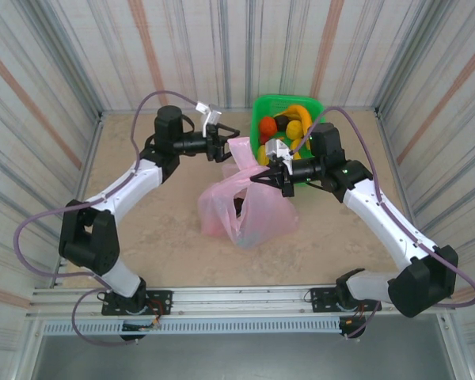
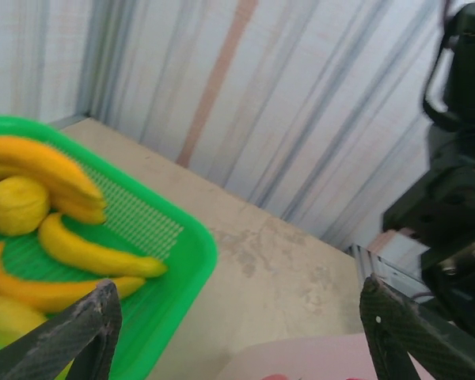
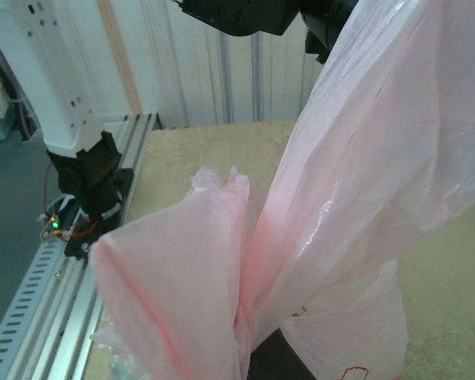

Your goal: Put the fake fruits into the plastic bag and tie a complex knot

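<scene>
Top view: left gripper [image 1: 222, 144] spread, beside the raised handle of the plastic bag [image 1: 249, 202]; right gripper [image 1: 271, 172] pinching bag film; fake fruits [image 1: 293, 127] in green basket [image 1: 256, 119], just beyond the right claw.
Left wrist: fingers [image 2: 87, 332] wide apart, nothing between; bananas [image 2: 87, 252] lie low-left, long axis across the view.
Right wrist: film bunched upward from the claw (its fingers hidden).
Judgement: the left arm is free, so it likely grasps the bag's other handle.

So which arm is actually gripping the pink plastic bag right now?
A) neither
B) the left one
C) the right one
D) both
C: the right gripper is pinched shut on the bunched film of the pink plastic bag, while the left gripper stands wide open close by.
</scene>
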Robot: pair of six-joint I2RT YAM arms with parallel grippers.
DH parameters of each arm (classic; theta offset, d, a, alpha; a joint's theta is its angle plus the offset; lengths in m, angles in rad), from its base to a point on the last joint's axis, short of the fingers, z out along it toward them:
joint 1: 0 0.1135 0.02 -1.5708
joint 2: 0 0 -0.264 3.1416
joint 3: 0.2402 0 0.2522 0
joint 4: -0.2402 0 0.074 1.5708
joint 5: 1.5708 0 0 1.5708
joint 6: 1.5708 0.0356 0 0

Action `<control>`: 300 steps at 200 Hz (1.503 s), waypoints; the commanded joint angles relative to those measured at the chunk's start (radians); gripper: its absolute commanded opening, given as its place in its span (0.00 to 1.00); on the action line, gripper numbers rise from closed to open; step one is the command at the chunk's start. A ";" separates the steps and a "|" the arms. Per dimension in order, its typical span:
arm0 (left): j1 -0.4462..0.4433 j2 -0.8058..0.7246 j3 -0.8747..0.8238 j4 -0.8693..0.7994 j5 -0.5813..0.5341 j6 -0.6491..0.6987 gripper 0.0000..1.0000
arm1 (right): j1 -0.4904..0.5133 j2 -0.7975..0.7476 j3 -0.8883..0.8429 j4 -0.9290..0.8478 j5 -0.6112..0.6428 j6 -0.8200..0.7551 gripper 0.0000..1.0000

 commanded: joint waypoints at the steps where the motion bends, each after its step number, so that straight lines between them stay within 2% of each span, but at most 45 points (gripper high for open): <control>1: -0.024 0.008 0.045 0.078 0.094 -0.002 0.83 | 0.005 -0.021 -0.015 0.004 -0.033 -0.025 0.00; 57: -0.056 -0.036 0.022 0.098 0.223 0.077 0.88 | 0.000 -0.028 -0.019 -0.012 -0.023 -0.029 0.00; 103: -0.066 -0.117 0.038 -0.173 0.243 0.289 0.89 | -0.001 -0.043 -0.021 -0.022 0.028 -0.037 0.00; 160: -0.102 -0.177 0.079 -0.540 0.098 0.540 0.94 | 0.001 -0.062 -0.020 -0.007 0.099 -0.042 0.00; 225: -0.145 -0.145 0.120 -0.710 -0.052 0.635 0.93 | 0.037 -0.094 -0.034 0.017 0.246 -0.097 0.00; 258: -0.152 -0.137 0.121 -0.745 -0.042 0.641 0.88 | 0.050 -0.096 -0.029 0.012 0.288 -0.117 0.00; 300: -0.154 -0.121 0.123 -0.783 -0.035 0.638 0.76 | 0.062 -0.098 -0.032 0.017 0.317 -0.130 0.00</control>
